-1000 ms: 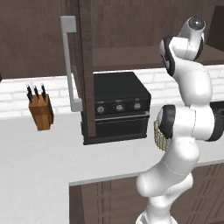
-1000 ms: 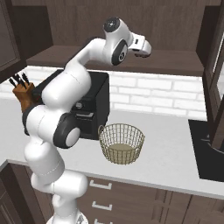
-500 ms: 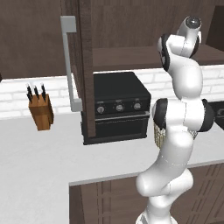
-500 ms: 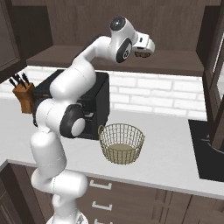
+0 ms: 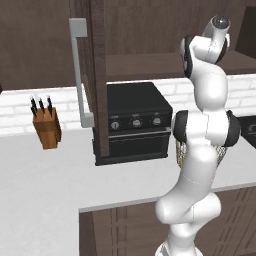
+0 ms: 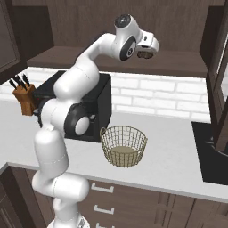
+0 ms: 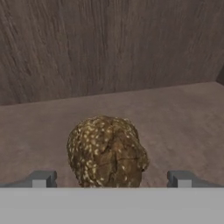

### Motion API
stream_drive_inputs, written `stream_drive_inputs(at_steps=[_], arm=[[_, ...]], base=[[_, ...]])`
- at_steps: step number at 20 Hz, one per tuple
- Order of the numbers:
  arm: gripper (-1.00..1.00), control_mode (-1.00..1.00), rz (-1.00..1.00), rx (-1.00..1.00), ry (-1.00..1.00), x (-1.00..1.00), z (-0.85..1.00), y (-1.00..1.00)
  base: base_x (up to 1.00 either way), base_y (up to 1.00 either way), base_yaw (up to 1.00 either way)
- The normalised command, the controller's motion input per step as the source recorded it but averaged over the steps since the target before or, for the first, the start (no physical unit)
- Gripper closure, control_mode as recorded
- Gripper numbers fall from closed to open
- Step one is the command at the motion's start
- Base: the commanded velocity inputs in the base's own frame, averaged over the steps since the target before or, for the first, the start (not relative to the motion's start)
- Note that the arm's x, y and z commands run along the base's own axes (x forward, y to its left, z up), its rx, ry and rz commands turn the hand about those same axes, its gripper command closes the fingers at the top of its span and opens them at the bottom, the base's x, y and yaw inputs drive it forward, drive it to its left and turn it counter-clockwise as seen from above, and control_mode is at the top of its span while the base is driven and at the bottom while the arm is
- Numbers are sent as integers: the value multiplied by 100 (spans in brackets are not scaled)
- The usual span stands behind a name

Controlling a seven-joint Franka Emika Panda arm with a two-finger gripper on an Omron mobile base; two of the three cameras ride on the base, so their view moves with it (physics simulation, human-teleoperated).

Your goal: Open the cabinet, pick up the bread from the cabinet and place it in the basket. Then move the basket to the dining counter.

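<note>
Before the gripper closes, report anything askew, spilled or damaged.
Nothing stands out. The bread sits whole on the cabinet shelf, between the tips of the open gripper. The basket stands upright on the worktop beside the black oven, and the knife block is upright too.

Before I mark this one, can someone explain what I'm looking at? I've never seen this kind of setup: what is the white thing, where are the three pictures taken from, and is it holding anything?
The white thing is a jointed robot arm in a rendered kitchen. Two cameras ride behind it, one to its left, one to its right. The third sits on its hand and looks along the gripper.

On the white worktop stand a black oven, a wooden knife block and a tan wire basket. The dark cabinet above is open.

The arm reaches up to the cabinet shelf, where the bread, a brown speckled lump, lies. The hand view shows the bread between the two open fingertips. Nothing is held yet; the fingers are spread on either side of the bread.
</note>
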Motion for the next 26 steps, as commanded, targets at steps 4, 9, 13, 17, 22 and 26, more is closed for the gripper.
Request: stream_drive_inputs(at_steps=[4, 9, 13, 17, 22, 26], arm=[[-100, -100, 0, 0, 5, 13, -19, 0], [-100, -100, 0, 0, 1, 19, -18, 0], [-100, -100, 3, 0, 0, 16, 0, 0], [-100, -100, 4, 0, 0, 20, 0, 0], [-100, -100, 3, 0, 0, 15, 0, 0], [100, -100, 0, 0, 0, 4, 0, 0]], base=[[0, 0, 0], [0, 0, 0], [0, 0, 0], [0, 0, 0], [0, 0, 0], [0, 0, 0]])
